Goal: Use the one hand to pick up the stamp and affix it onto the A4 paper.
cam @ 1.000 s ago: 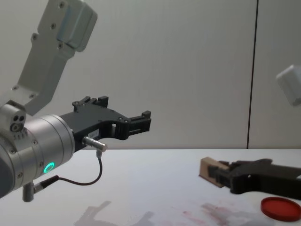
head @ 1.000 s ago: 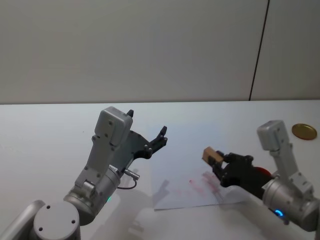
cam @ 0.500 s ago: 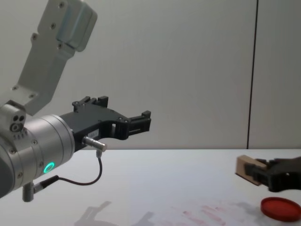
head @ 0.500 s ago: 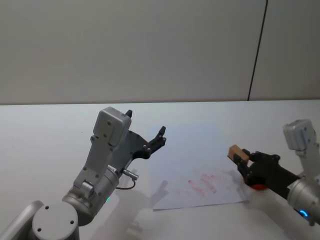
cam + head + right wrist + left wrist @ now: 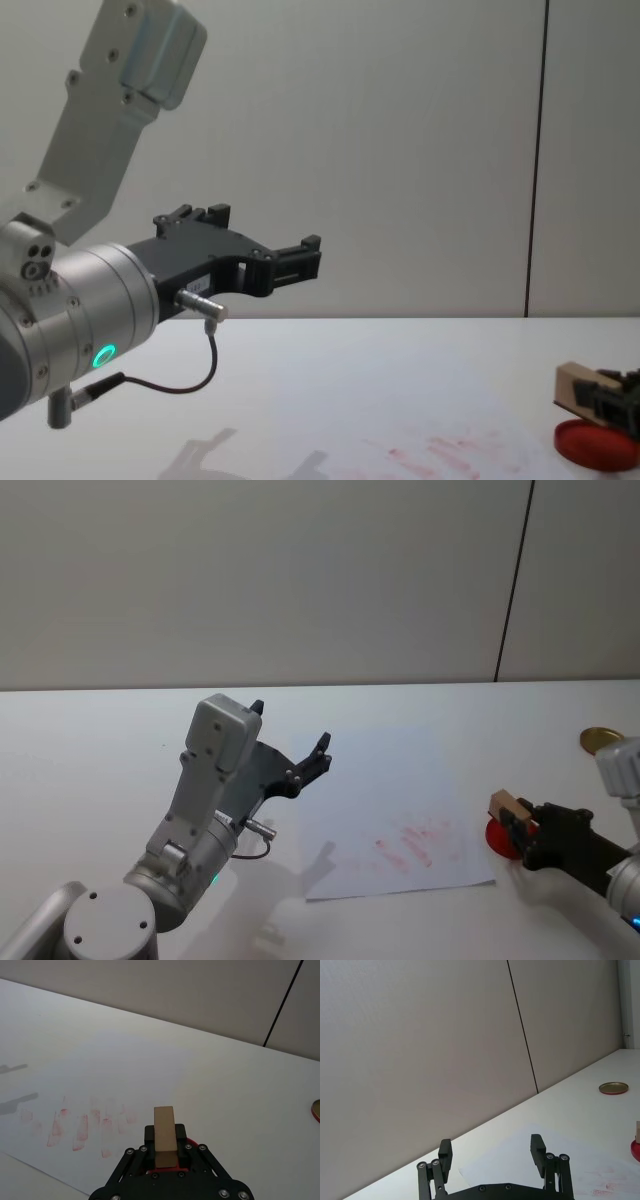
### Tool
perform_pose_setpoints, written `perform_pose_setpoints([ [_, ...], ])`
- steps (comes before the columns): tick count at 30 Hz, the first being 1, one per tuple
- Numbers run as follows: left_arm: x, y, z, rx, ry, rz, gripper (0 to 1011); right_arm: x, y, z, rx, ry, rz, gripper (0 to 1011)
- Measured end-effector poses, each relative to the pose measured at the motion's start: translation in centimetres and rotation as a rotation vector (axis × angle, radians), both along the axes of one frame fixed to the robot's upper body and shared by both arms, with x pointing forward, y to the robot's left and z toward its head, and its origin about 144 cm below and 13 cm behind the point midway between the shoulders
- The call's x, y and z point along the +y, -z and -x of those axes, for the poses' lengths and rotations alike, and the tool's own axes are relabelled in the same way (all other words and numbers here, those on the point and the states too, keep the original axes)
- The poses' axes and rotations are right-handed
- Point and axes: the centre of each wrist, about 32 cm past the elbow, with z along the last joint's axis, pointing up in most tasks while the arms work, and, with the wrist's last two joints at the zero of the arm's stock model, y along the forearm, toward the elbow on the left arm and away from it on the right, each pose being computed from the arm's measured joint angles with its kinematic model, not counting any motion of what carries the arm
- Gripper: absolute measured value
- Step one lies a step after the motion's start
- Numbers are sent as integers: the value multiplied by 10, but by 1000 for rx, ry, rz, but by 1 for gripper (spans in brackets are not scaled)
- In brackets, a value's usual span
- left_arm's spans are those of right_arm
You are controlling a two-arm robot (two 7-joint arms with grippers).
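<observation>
Your right gripper [image 5: 520, 825] has its jaws clenched on the one stamp [image 5: 503, 806], held above the single red ink pad [image 5: 598, 445], beside the A4 paper [image 5: 385, 810]. Your left gripper [image 5: 290, 755] hangs raised over the table [image 5: 90, 750], jaws released.

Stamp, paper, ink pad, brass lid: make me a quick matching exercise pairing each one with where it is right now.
Things:
1. stamp
2. A4 paper
3. red ink pad
4. brass-coloured lid

Places:
A. far right of the table, alone
B. flat on the table, red prints on it
C. gripped in the right gripper
D. just off the paper's right edge, under the stamp

Pairs: 1-C, 2-B, 3-D, 4-A
</observation>
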Motion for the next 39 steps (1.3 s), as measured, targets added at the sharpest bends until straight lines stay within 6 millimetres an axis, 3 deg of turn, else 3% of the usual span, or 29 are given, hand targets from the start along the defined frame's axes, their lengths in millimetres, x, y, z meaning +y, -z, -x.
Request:
perform_pose_setpoints([
  [22, 0, 0, 0, 0, 0, 0, 993, -9, 10, 3, 51, 23, 2, 241],
  [39, 0, 0, 0, 0, 0, 0, 993, -8, 8, 3, 41, 35, -14, 777],
])
